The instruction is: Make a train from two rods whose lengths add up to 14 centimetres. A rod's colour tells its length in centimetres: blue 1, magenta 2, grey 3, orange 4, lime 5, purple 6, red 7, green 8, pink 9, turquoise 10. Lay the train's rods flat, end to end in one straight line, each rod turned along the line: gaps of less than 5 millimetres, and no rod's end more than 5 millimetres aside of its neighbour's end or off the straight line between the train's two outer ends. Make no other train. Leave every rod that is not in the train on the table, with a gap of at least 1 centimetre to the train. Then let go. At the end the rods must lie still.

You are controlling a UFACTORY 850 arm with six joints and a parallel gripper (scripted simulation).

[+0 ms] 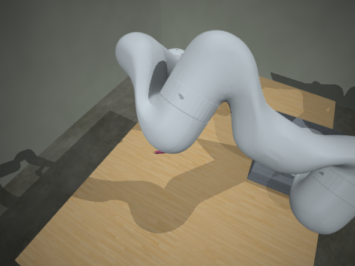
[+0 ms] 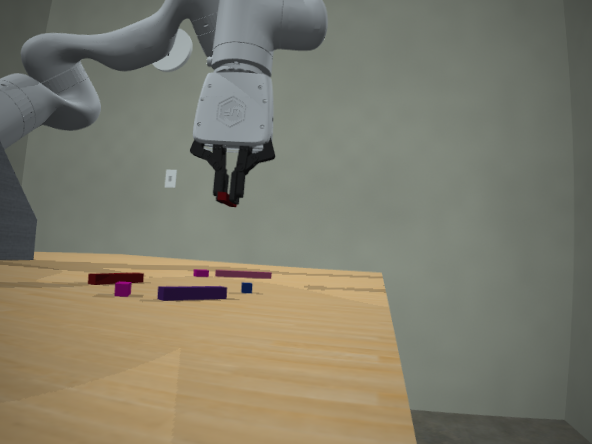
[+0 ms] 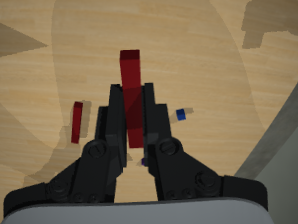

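Observation:
My gripper (image 2: 228, 196) (image 3: 133, 101) is shut on a red rod (image 2: 226, 200) (image 3: 131, 64) and holds it high above the wooden table (image 2: 250, 375) (image 3: 200, 23), level, its end pointing at the exterior view. A second red rod (image 2: 115, 278) (image 3: 77, 121) lies flat on the table at the far left. In the top view the arm hides the gripper and both red rods.
On the table lie a dark purple rod (image 2: 192, 293), a long pinkish-purple rod (image 2: 243, 274), two magenta pieces (image 2: 123, 288) (image 2: 201, 273) and a blue cube (image 2: 246, 287) (image 3: 181, 115). A magenta tip (image 1: 159, 152) peeks from under the arm. The grey base block (image 1: 270, 177) stands at the table's side.

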